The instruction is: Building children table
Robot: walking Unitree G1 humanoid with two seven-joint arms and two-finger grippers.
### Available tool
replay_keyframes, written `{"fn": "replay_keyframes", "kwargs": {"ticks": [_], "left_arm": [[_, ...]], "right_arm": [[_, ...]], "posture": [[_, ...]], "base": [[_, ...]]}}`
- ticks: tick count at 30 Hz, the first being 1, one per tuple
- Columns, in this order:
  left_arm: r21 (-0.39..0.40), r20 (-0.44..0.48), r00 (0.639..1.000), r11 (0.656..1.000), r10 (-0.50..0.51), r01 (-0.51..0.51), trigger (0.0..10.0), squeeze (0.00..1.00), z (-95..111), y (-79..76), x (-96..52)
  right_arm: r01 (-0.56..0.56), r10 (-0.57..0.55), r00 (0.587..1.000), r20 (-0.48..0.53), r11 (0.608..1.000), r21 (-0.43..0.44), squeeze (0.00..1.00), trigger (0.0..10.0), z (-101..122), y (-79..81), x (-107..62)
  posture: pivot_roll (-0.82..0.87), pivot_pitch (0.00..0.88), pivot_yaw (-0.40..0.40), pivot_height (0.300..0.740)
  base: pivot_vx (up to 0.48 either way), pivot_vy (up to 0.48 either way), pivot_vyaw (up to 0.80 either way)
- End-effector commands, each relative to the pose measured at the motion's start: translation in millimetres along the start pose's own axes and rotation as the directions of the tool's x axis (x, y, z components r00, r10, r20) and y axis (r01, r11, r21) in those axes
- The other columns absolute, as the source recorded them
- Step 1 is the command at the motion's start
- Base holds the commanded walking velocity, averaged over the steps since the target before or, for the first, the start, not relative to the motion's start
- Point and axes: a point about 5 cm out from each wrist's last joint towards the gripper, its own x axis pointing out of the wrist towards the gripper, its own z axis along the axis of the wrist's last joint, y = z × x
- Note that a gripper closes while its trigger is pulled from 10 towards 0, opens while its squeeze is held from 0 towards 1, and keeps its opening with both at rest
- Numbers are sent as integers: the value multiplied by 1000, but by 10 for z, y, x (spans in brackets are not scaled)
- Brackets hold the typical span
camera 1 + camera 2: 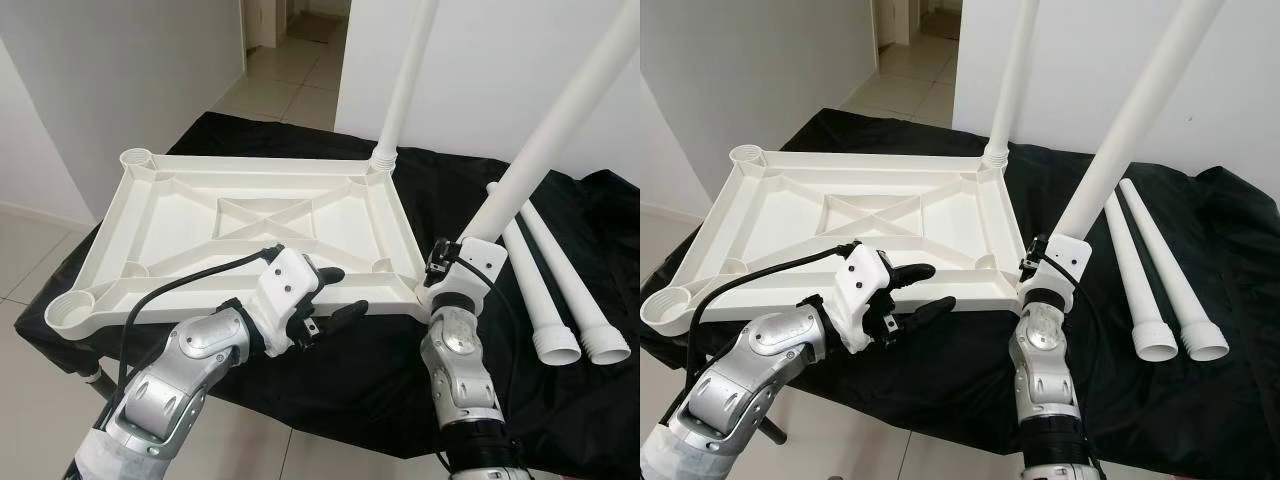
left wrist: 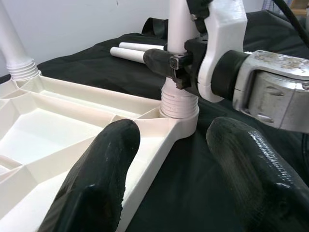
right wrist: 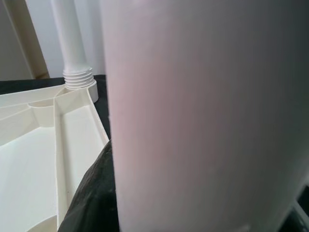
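A white tabletop (image 1: pixel 250 215) lies upside down on a black-draped table. One white leg (image 1: pixel 405 80) stands screwed into its far right corner. My right gripper (image 1: pixel 452 268) is shut on a second leg (image 1: pixel 545 145), which leans to the right. In the left wrist view that leg's threaded end (image 2: pixel 178 99) sits in the near right corner socket. My left gripper (image 1: pixel 343 292) is open just in front of the tabletop's near edge, a little left of that socket, holding nothing. In the right wrist view the held leg (image 3: pixel 193 116) is very close.
Two loose white legs (image 1: pixel 560 290) lie side by side on the black cloth (image 1: pixel 600 220) to the right. The sockets at the near left corner (image 1: pixel 70 312) and far left corner (image 1: pixel 137 158) are bare. Tiled floor and white walls surround the table.
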Motion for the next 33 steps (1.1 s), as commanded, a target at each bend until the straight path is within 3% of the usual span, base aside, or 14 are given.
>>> {"fn": "replay_keyframes", "kwargs": {"ticks": [1,8,15,16,18,19,20,23,24,30,31,32,33], "left_arm": [[12,-4,1000,1000,9,-9,10000,0,15,-28,6],[10,-3,1000,1000,10,-10,10000,0,11,-40,14],[8,-3,1000,1000,12,-12,10000,0,7,-47,14],[8,-2,1000,1000,11,-11,10000,0,5,-50,17],[8,-1,1000,1000,10,-10,10000,0,4,-48,24],[8,0,1000,1000,10,-10,10000,0,4,-48,26],[9,1,1000,1000,11,-11,10000,0,5,-46,27],[9,1,1000,1000,11,-11,10000,0,6,-45,28],[10,2,1000,1000,11,-11,10000,0,8,-42,31],[13,4,1000,1000,13,-13,10000,0,11,-32,39],[13,5,1000,1000,13,-13,10000,0,13,-30,40],[14,5,1000,1000,13,-13,10000,0,15,-27,44],[14,5,1000,1000,13,-13,10000,0,15,-27,44]], "right_arm": [[82,-89,987,-135,995,-60,0,10000,-286,-191,-35],[97,-105,988,-110,993,-72,0,10000,-255,-198,-4],[27,-30,998,-50,999,-45,0,10000,-197,-184,8],[-42,41,999,-10,999,-24,1000,10000,-143,-166,18],[-130,129,991,38,992,5,1000,10000,-67,-146,47],[-170,170,984,56,985,3,925,10000,-36,-139,64],[-199,199,978,66,980,-1,275,10000,-17,-133,80],[-218,217,973,72,976,-5,275,10000,-5,-129,90],[-250,250,965,76,968,-7,0,10000,9,-135,118],[-388,393,913,105,919,-66,0,10000,88,-177,230],[-415,421,900,114,907,-74,0,4039,112,-195,257],[-466,470,874,122,883,-63,0,4039,141,-216,288],[-466,470,874,122,883,-63,0,4039,141,-216,288]], "posture": [[-8,0,-63,740],[-7,0,-70,740],[-7,0,-72,740],[-8,0,-74,740],[-7,0,-73,740],[-7,0,-73,740],[-8,0,-73,740],[-8,0,-72,740],[-8,0,-72,740],[-10,0,-68,740],[-10,0,-68,740],[-12,0,-67,740],[-12,0,-67,740]], "base": [[0,0,0],[0,0,0],[0,0,0],[0,0,0],[0,0,0],[0,0,0],[0,0,0],[0,0,0],[0,0,0],[0,0,0],[0,0,0],[0,0,0],[0,0,0]]}}
